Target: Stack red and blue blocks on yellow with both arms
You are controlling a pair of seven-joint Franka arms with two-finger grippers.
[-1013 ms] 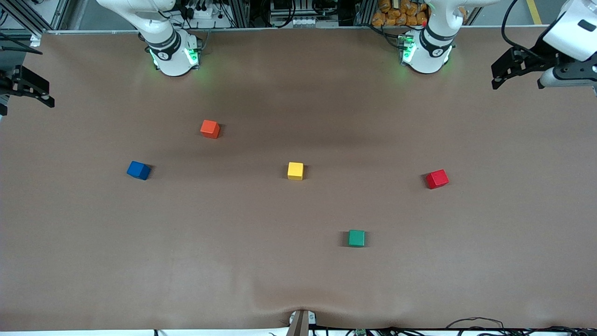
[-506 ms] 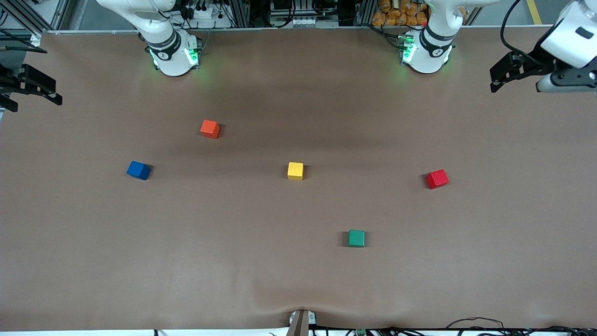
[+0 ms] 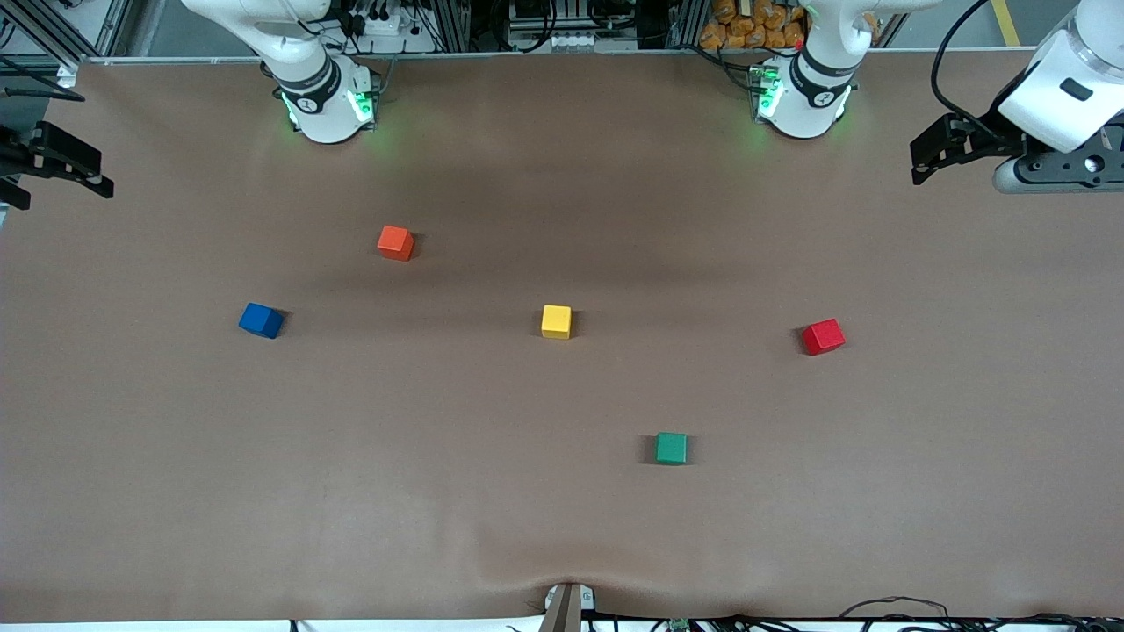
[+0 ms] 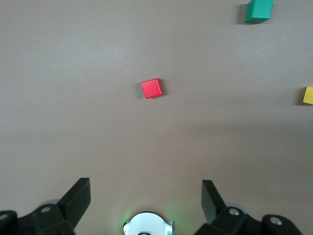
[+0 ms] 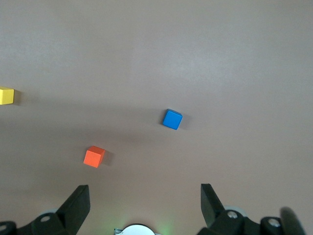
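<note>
The left gripper [image 3: 922, 158], black with two blunt fingers spread wide and empty, hangs over the left arm's end of the table [image 3: 562, 527]; the right gripper [image 3: 83, 175], likewise spread and empty, hangs over the right arm's end. Five small matte cubes lie well apart on the smooth brown cover: one red block [image 3: 823, 337] toward the left arm's end, one blue block [image 3: 261, 320] toward the right arm's, one yellow cube [image 3: 556, 321] between them, one orange cube [image 3: 395, 242], one green cube [image 3: 672, 448].

Orange cube [image 3: 395, 242] and green cube [image 3: 671, 448] (well apart)
</note>
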